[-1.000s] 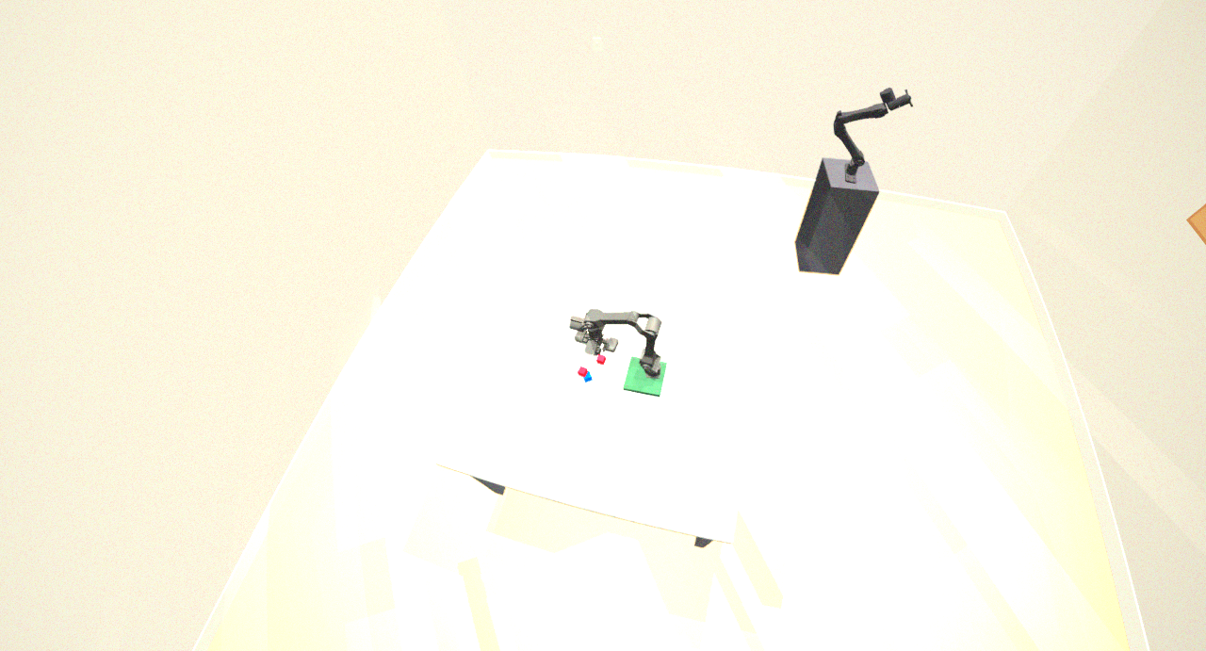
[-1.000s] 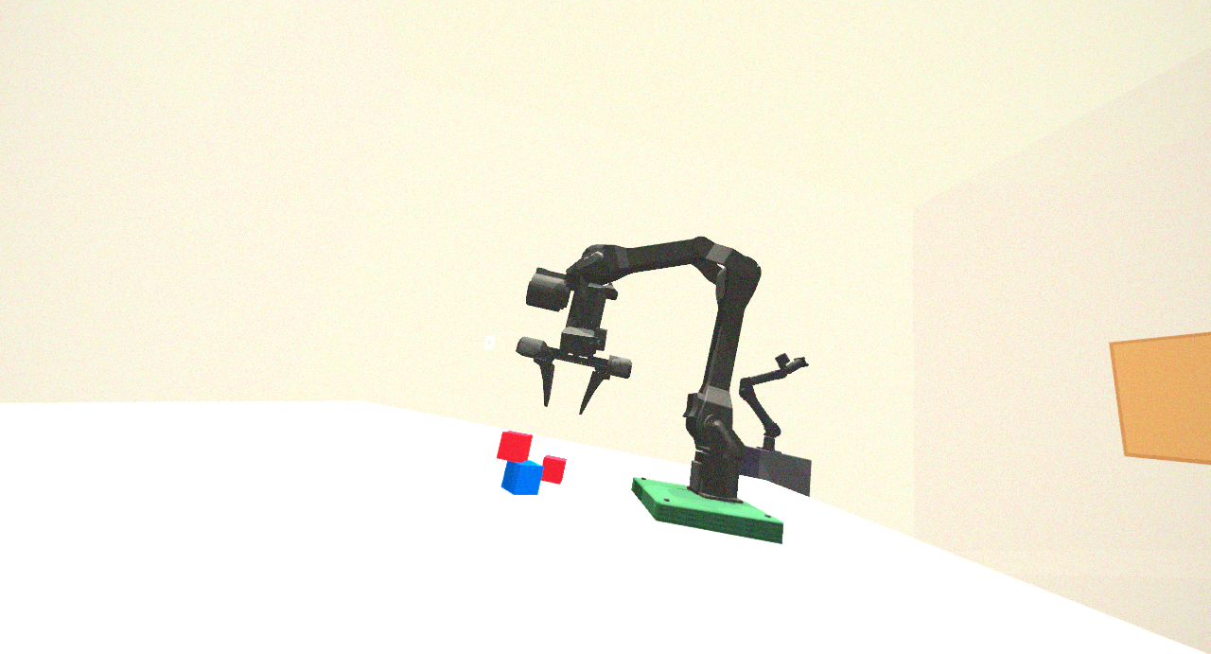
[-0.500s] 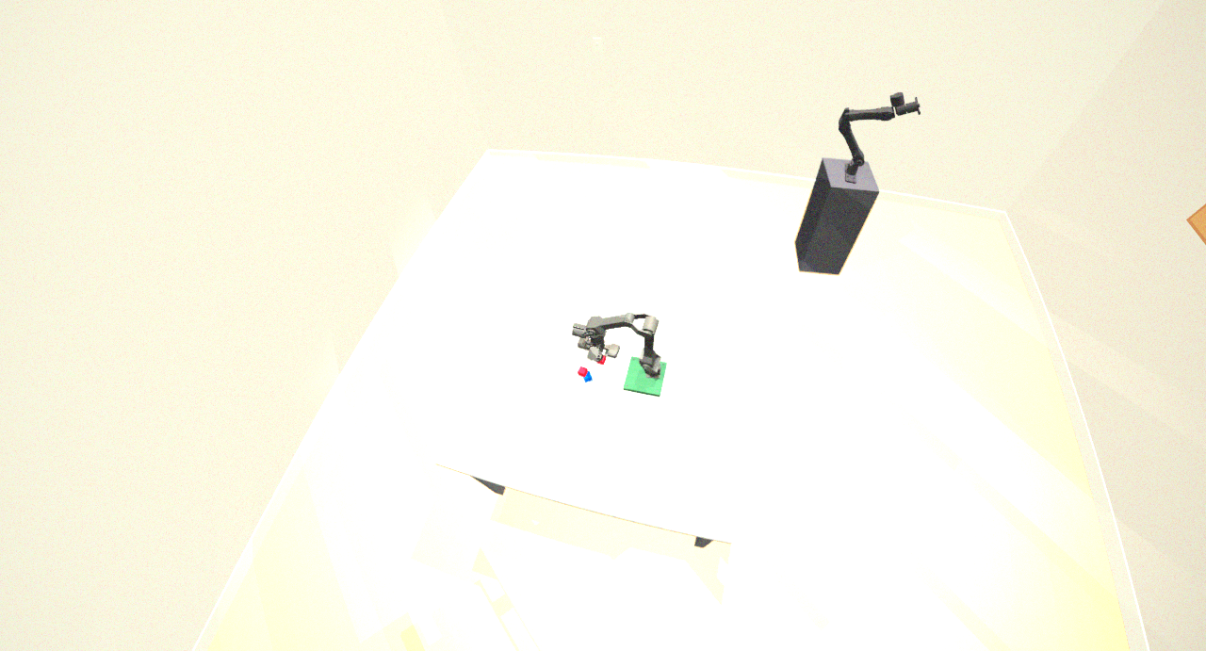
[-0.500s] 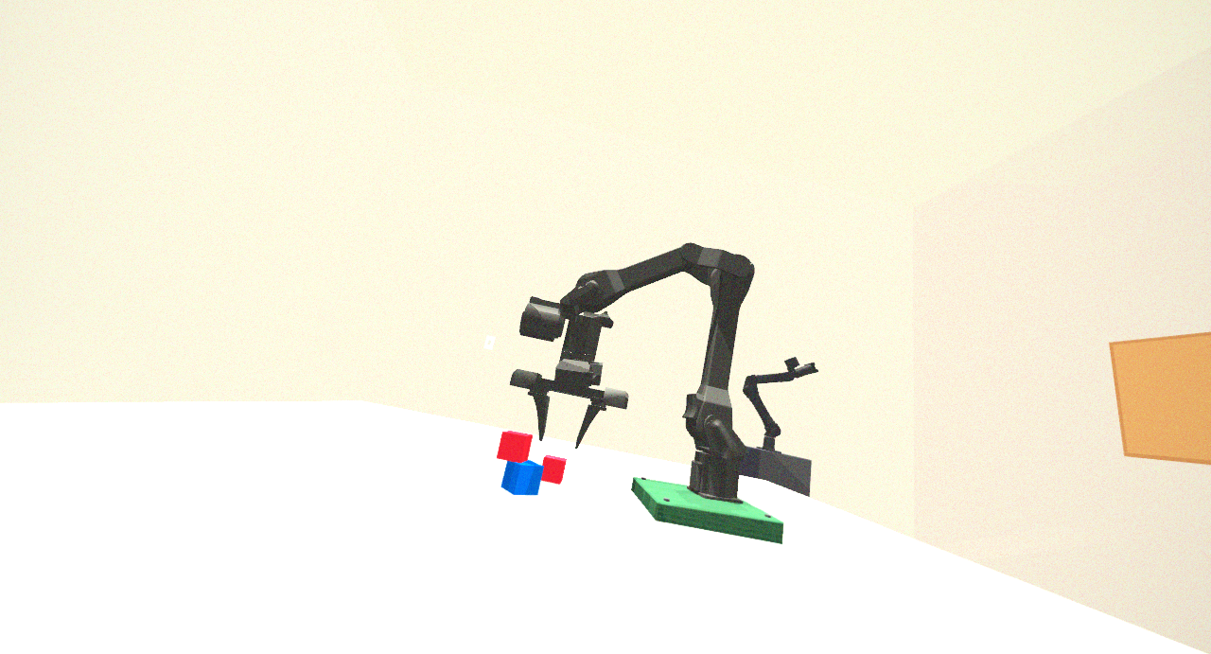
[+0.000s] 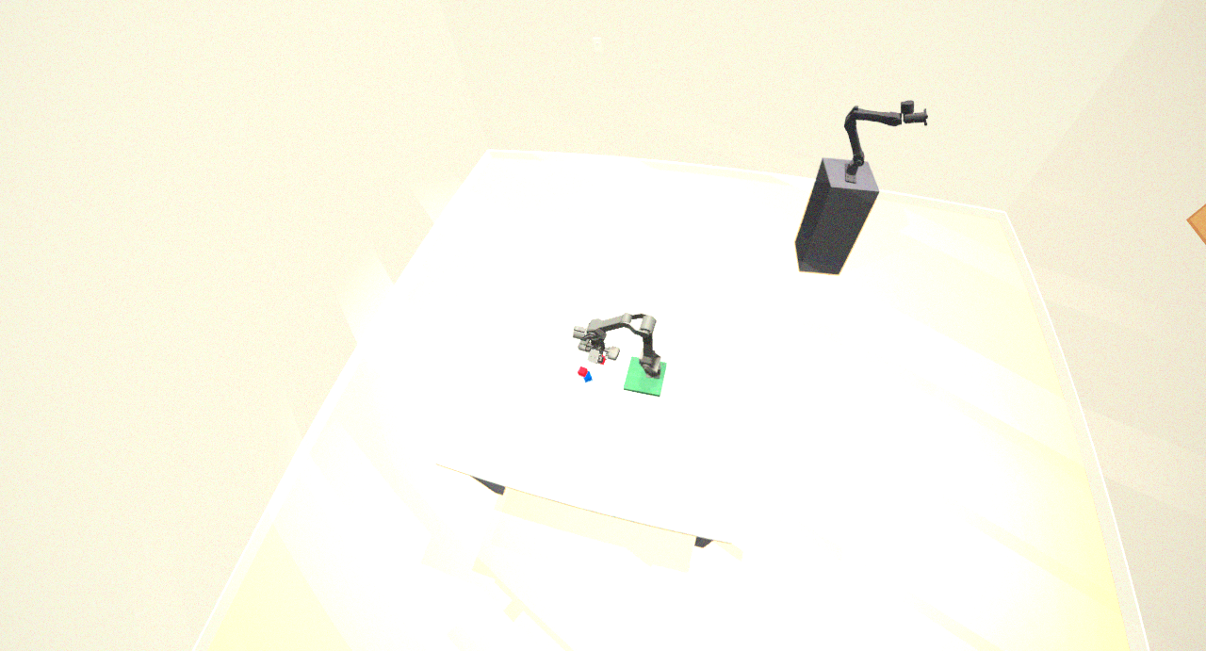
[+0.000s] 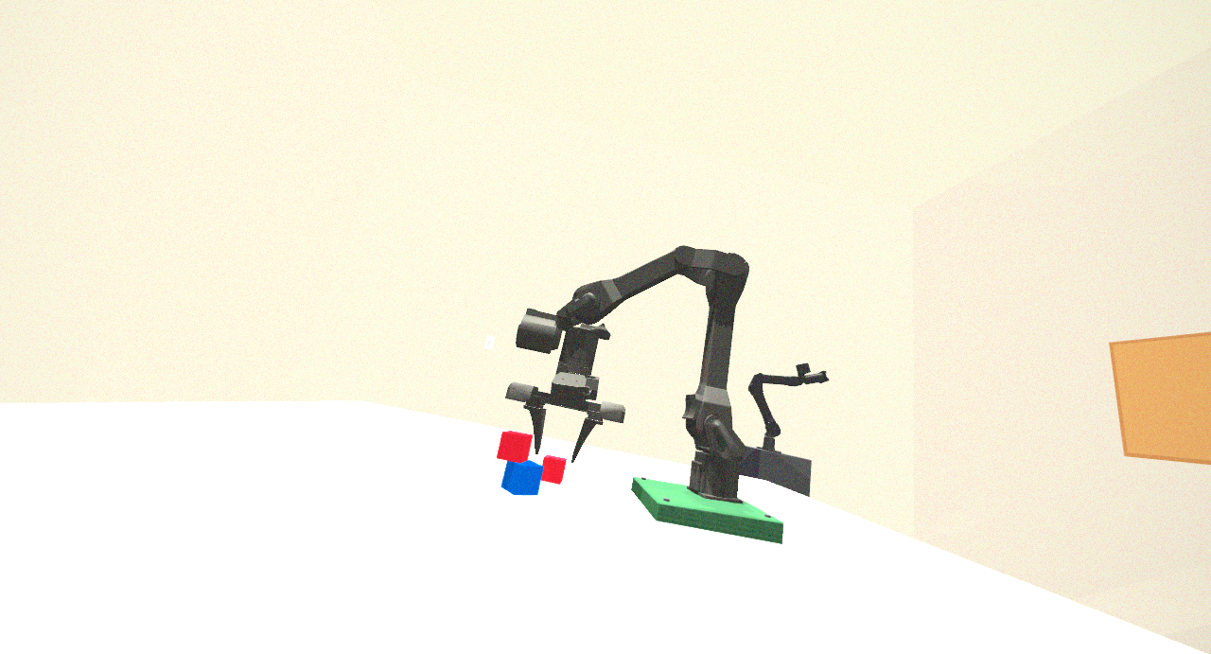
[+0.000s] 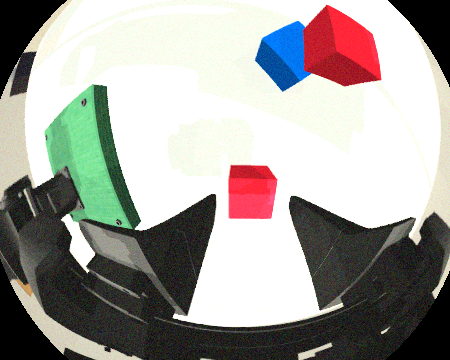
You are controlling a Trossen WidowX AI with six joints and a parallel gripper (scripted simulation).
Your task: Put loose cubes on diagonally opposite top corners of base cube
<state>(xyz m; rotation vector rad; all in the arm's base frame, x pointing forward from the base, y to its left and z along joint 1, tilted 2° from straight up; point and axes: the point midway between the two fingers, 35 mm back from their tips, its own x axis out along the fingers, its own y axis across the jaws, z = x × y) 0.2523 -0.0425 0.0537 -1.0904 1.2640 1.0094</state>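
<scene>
Base cube, blue (image 5: 588, 376) (image 6: 522, 478) (image 7: 283, 54): one, resting on the white surface (image 5: 522, 411) (image 6: 339, 548) (image 7: 150, 100).

Upper cube, red (image 5: 582, 371) (image 6: 515, 446) (image 7: 341, 46): one, on top of the base cube, set off toward one corner and reaching past its edge; part of the blue top is uncovered.

Second cube, red (image 5: 603, 360) (image 6: 553, 469) (image 7: 251, 192): one, on the surface near the base cube, apart from it and not yet stacked. In the top view the arm partly hides it.

Jaws (image 5: 602, 356) (image 6: 555, 458): one pair, dark, tapering, pointing down; fingers apart, nothing clamped between them. They hang above the second cube, which shows between and just beyond the fingertips in the wrist view.

Arm (image 5: 647, 325) (image 6: 719, 337): one, dark, bent over at the elbow, mounted on a green plate (image 5: 639, 384) (image 6: 669, 500) (image 7: 87, 145) with dark screws near its corners.

Further arm (image 5: 854, 137) (image 6: 764, 406): one, dark, standing on a dark block (image 5: 835, 221) (image 6: 787, 472), well apart from the cubes.
</scene>
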